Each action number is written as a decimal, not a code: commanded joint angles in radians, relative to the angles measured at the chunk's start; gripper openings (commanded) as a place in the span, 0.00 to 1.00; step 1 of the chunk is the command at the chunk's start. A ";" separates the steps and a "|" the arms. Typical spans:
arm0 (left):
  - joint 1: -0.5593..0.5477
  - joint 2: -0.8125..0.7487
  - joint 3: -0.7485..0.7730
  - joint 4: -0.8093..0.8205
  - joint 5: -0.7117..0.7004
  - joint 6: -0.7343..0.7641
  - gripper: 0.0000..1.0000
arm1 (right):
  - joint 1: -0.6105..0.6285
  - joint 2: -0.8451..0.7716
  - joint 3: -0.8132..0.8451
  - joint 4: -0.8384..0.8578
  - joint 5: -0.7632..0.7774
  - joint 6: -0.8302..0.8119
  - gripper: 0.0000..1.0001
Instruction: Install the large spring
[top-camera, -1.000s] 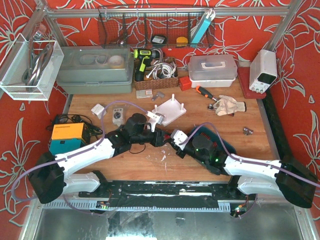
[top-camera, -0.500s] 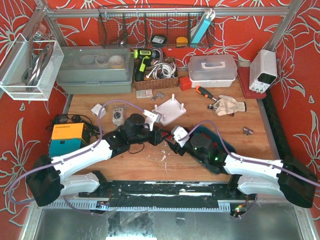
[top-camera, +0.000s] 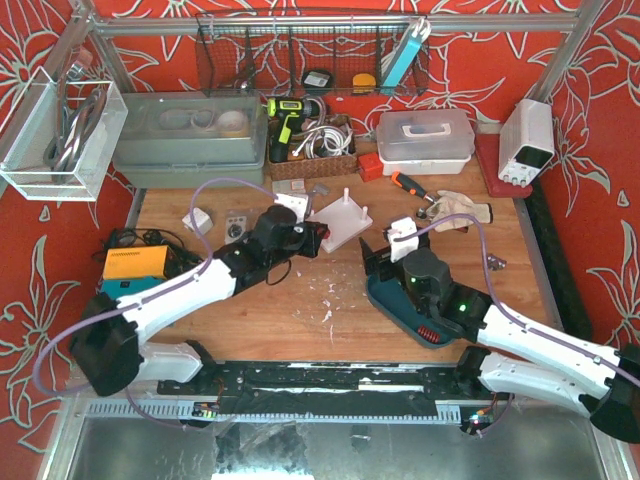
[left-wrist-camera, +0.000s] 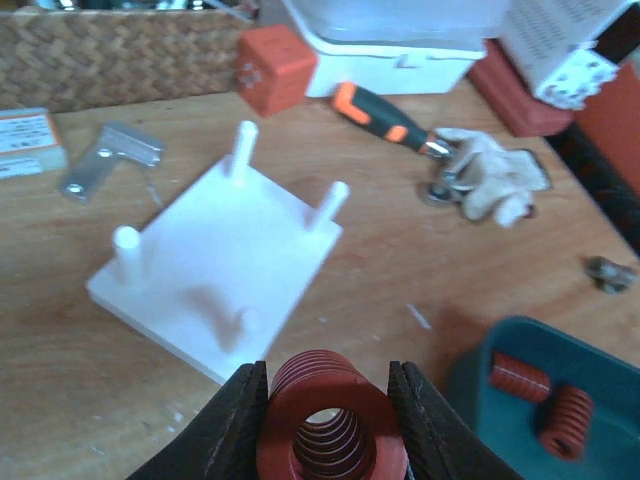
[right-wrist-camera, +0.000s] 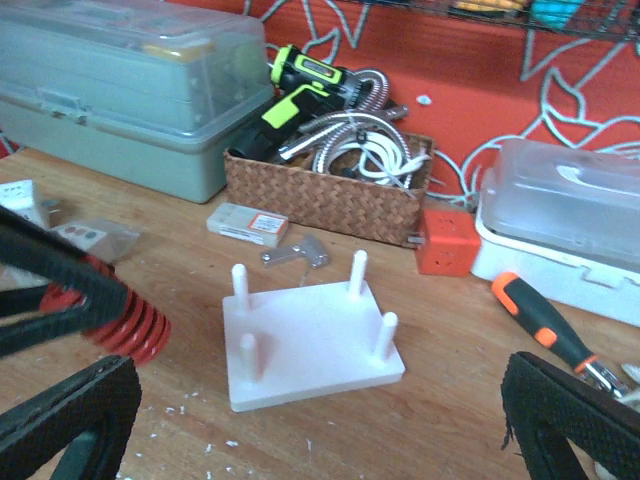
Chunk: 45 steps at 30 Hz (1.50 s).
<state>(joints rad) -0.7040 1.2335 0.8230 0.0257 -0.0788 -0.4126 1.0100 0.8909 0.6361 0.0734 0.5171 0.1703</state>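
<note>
A large red spring (left-wrist-camera: 330, 425) sits end-on between the black fingers of my left gripper (left-wrist-camera: 328, 385), which is shut on it. It hangs just short of the near edge of the white base plate (left-wrist-camera: 225, 265), which has four upright pegs. From the right wrist view the same spring (right-wrist-camera: 125, 322) shows left of the plate (right-wrist-camera: 310, 345). My right gripper (right-wrist-camera: 320, 420) stands wide open with nothing in it, facing the plate. In the top view the left gripper (top-camera: 316, 240) is beside the plate (top-camera: 342, 222) and the right gripper (top-camera: 378, 258) is above the teal tray (top-camera: 392, 300).
Two smaller red springs (left-wrist-camera: 540, 400) lie in the teal tray (left-wrist-camera: 480, 370). Behind the plate are a wicker basket (right-wrist-camera: 320, 200) with a drill, an orange cube (right-wrist-camera: 447, 243), a metal bracket (right-wrist-camera: 300, 253), a screwdriver (right-wrist-camera: 540, 320), a grey toolbox (right-wrist-camera: 120, 90) and a clear box (right-wrist-camera: 560, 220).
The left gripper has carried the spring away from the right gripper, up to the white plate. The right gripper has opened wide and drawn back to the right, over the tray.
</note>
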 joint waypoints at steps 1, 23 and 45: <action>0.041 0.112 0.084 -0.021 -0.095 0.061 0.00 | -0.029 -0.061 -0.107 -0.048 0.094 0.010 0.99; 0.153 0.472 0.411 -0.186 -0.219 0.160 0.01 | -0.052 -0.167 -0.243 0.075 0.158 -0.003 0.99; 0.190 0.656 0.482 -0.170 -0.173 0.174 0.10 | -0.056 -0.108 -0.231 0.089 0.131 -0.005 0.99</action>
<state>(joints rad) -0.5289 1.8618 1.2804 -0.1555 -0.2417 -0.2470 0.9600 0.7769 0.3988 0.1421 0.6510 0.1680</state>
